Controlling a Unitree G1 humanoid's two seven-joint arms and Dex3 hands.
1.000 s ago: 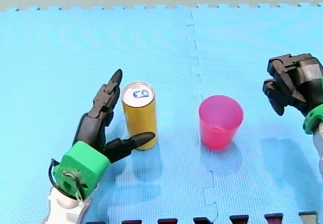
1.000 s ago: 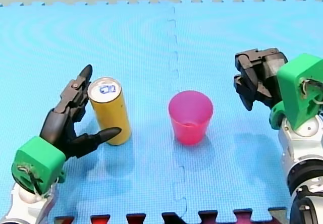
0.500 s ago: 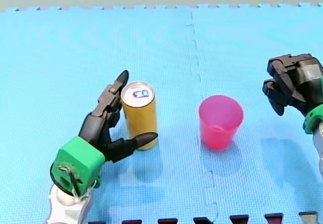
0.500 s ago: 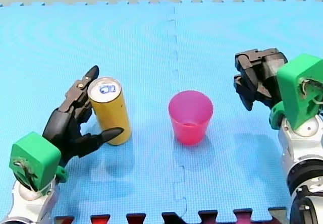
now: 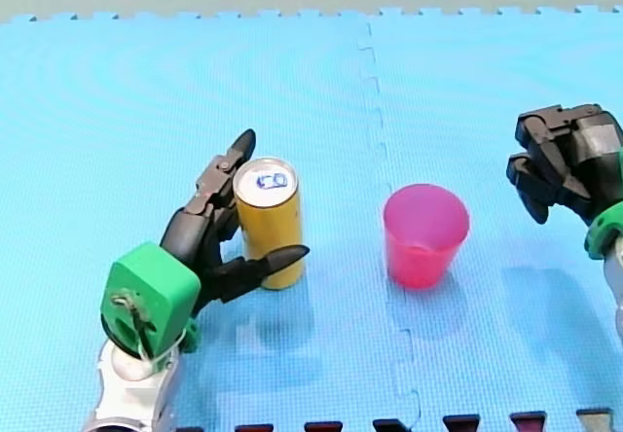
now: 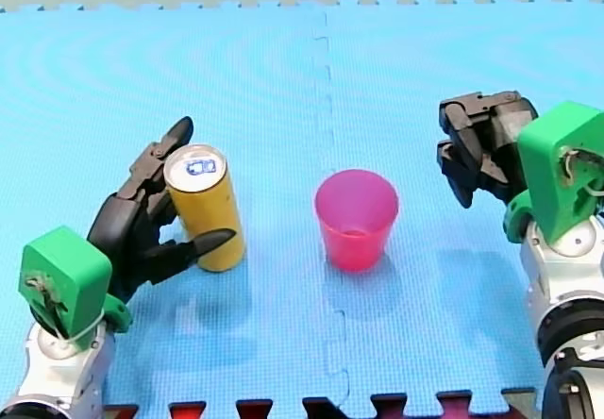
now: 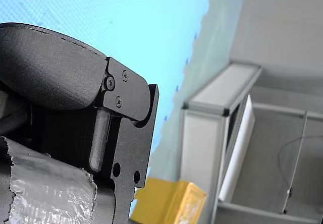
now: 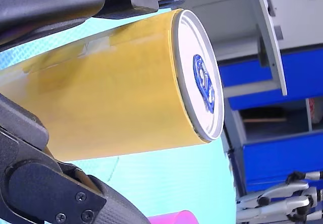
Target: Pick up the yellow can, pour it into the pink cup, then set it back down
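The yellow can (image 5: 268, 223) stands upright on the blue foam mat (image 5: 321, 91), left of centre. My left hand (image 5: 209, 235) is cupped around it: its fingers (image 5: 222, 167) lie along the can's left side and the thumb (image 5: 277, 259) reaches across the front near the base. The second wrist view shows the can (image 8: 116, 93) close between those fingers. The pink cup (image 5: 424, 235) stands upright to the can's right. My right hand (image 5: 557, 162) hovers to the right of the cup with its fingers curled, holding nothing.
A jigsaw seam (image 5: 375, 91) runs down the mat between can and cup. The mat's toothed far edge (image 5: 292, 12) meets a grey floor. The first wrist view shows a grey shelf unit (image 7: 222, 133) and a yellow box (image 7: 171, 204) beyond the mat.
My left hand has slid forward along the can, so its fingers and thumb now reach further around it. The can, cup and right hand have not moved.
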